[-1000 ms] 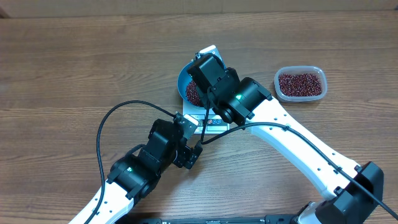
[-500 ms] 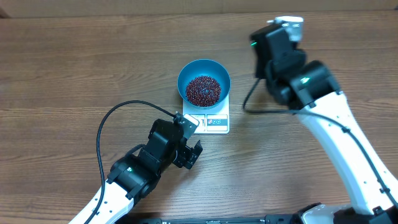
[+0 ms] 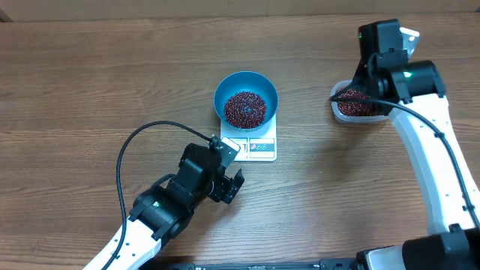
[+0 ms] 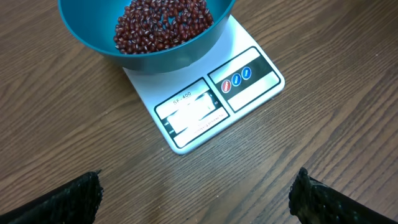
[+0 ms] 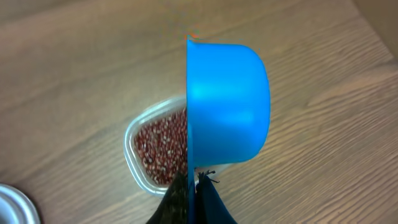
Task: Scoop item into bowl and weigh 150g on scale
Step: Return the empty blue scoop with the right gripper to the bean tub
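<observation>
The blue bowl (image 3: 246, 84) stands on the white scale (image 3: 259, 148) at mid-table, with a heap of the item, red-brown beans (image 3: 245, 109), inside it. In the left wrist view the bowl (image 4: 155, 59), its beans (image 4: 161, 25) and the scale (image 4: 186, 138) lie just ahead of my left gripper (image 4: 196, 199), which is open and empty. My right gripper (image 5: 191, 186) is shut on the handle of a small blue scoop (image 5: 227, 106). The scoop is tipped on edge over a clear tub (image 5: 132, 158) of beans (image 5: 163, 146). From overhead the right wrist (image 3: 386, 56) partly covers that tub (image 3: 358, 112).
A black cable (image 3: 124, 161) loops out left of the left arm. In the right wrist view a round pale object (image 5: 12, 205) shows at the lower left corner. The table's far edge runs along the top of the overhead view.
The right arm has swung from over the bowl away to the right and now hangs over the clear tub, uncovering the bowl. The left arm has not moved.
</observation>
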